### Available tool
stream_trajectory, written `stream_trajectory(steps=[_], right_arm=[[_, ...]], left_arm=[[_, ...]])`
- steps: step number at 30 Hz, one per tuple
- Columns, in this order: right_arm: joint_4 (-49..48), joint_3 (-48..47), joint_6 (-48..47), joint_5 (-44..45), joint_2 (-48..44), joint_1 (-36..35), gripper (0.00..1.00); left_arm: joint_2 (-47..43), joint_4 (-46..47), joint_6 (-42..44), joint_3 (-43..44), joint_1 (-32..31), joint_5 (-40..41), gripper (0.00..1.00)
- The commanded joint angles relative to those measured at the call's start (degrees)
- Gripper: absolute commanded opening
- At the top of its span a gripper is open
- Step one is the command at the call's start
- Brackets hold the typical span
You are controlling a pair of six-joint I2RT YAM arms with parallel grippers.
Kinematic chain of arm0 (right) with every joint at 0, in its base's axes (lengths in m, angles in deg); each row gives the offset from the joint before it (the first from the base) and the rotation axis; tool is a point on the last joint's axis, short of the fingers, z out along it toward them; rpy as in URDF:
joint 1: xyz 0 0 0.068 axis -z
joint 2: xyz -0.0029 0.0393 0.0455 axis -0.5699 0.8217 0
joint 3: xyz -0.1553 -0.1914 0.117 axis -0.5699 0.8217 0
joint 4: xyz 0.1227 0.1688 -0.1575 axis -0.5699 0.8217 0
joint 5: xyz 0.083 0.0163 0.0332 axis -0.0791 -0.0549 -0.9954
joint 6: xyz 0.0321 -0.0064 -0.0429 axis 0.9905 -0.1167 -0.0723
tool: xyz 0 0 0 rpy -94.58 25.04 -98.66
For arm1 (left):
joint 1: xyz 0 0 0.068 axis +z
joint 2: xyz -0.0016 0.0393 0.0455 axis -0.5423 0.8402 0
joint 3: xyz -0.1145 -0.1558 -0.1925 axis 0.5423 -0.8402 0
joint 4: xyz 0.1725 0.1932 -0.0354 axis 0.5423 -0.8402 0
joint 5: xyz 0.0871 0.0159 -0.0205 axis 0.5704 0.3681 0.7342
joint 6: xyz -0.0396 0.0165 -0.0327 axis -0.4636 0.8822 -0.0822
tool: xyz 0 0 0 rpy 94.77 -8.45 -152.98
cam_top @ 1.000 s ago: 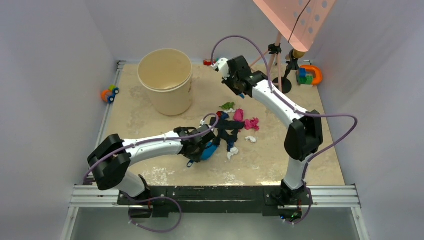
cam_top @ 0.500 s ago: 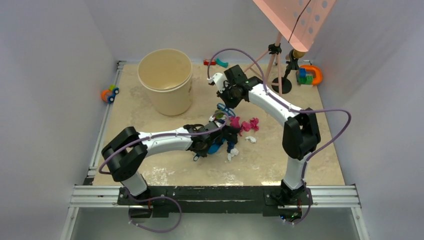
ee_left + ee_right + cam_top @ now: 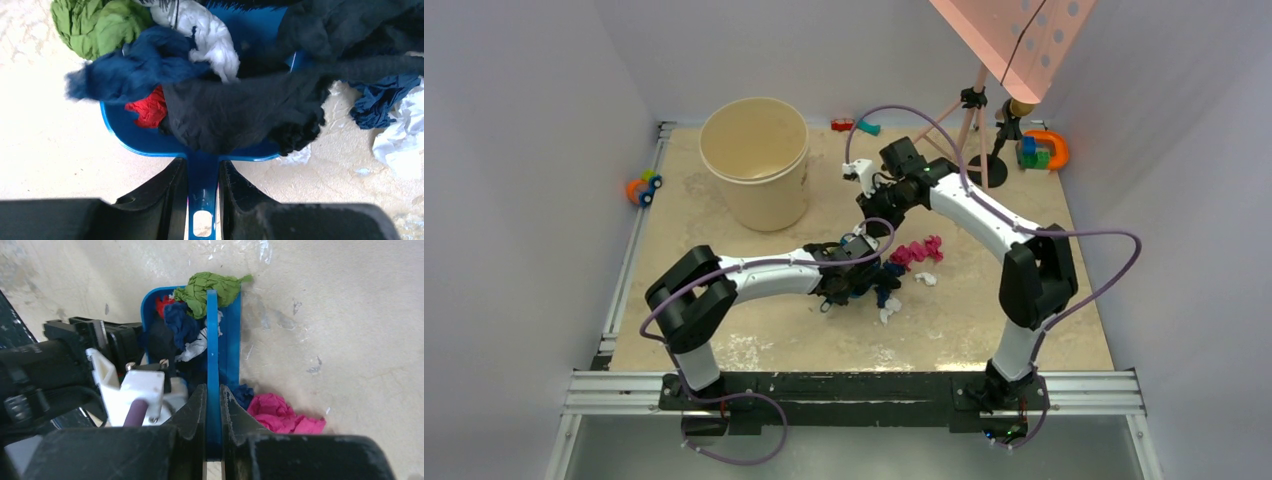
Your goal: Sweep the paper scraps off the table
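Observation:
My left gripper is shut on the handle of a blue dustpan that lies flat on the table. Paper scraps fill the pan: a green wad, a dark blue one, white, black and red. My right gripper is shut on the blue hand brush, held edge-on at the pan's mouth beside the green wad. Pink scraps and white scraps lie on the table just right of the pan.
A cream bucket stands at the back left. A tripod stand and coloured plastic toys sit at the back right. Another toy lies at the left edge, small ones at the back wall.
My left arm has pushed the dustpan to the right into the pile. My right gripper has come down from the back with the brush to the pan's mouth; several scraps now lie in the pan.

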Motion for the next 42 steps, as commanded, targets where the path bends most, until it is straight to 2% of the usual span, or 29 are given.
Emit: stream_trajectory(steps=[1, 9, 12, 16, 19, 24, 30, 37, 42], right_arm=[[-1.53, -0.25, 7.92, 0.07, -7.80, 0.83, 0.00], [-4.07, -0.37, 13.31, 9.55, -16.95, 5.44, 0.00], [-5.61, 1.01, 16.06, 19.80, -20.76, 5.65, 0.00], [-9.68, 5.48, 22.31, 38.67, -27.01, 5.76, 0.00], [-11.75, 8.87, 23.56, 45.18, -31.26, 6.05, 0.00], [-12.19, 12.74, 23.68, 47.60, -35.19, 6.38, 0.00], [-12.42, 15.95, 25.22, 45.78, -38.27, 6.41, 0.00], [-12.76, 18.30, 25.11, 43.80, -40.66, 6.39, 0.00], [-12.49, 18.24, 25.48, 40.15, -41.16, 6.38, 0.00]], left_arm=[[-3.55, 5.42, 1.99, -0.98, 0.19, 2.64, 0.00], [-10.52, 1.47, 2.59, -1.59, 0.22, 2.30, 0.00], [-11.83, -2.83, 2.48, 0.83, 0.22, 3.02, 0.00], [-12.13, -11.04, 2.14, 6.86, 0.30, 2.25, 0.00], [-12.78, -16.23, 1.65, 10.79, 0.75, 1.34, 0.00], [-14.21, -23.80, 1.19, 16.28, 1.99, 0.25, 0.00], [-15.49, -32.34, 1.98, 23.69, 3.94, 1.12, 0.00], [-16.38, -39.30, 5.22, 34.47, 9.29, 1.16, 0.00], [-13.43, -43.49, 7.93, 44.67, 13.80, -1.02, 0.00]])
